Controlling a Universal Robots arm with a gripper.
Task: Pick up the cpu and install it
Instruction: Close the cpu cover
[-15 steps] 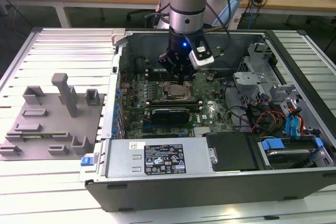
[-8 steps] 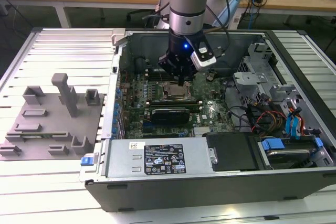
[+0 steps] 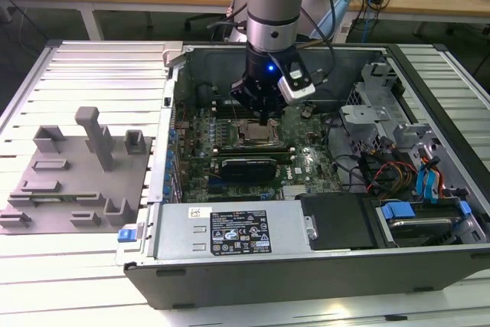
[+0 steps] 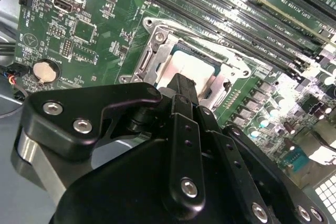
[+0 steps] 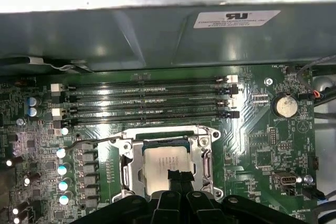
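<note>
The cpu [image 5: 161,156], a flat square chip with a silvery-white top, lies inside the metal socket frame [image 5: 127,167] on the green motherboard [image 5: 262,145]. In the second wrist view the cpu [image 4: 198,66] shows just past the black fingertips [image 4: 181,83]. My gripper [image 5: 179,174] stands directly over one edge of the chip, its two black fingertips pressed together with nothing between them. In the exterior view the gripper [image 3: 264,118] hangs low inside the open computer case, right above the cpu [image 3: 253,135]. Whether the tips touch the chip cannot be told.
Memory slots [image 5: 147,103] run along one side of the socket, and a coin battery [image 5: 286,105] sits nearby. The case holds a power supply [image 3: 230,229], a drive cage [image 3: 375,112] and loose cables [image 3: 398,170]. A grey fixture plate [image 3: 73,178] lies at the exterior view's left.
</note>
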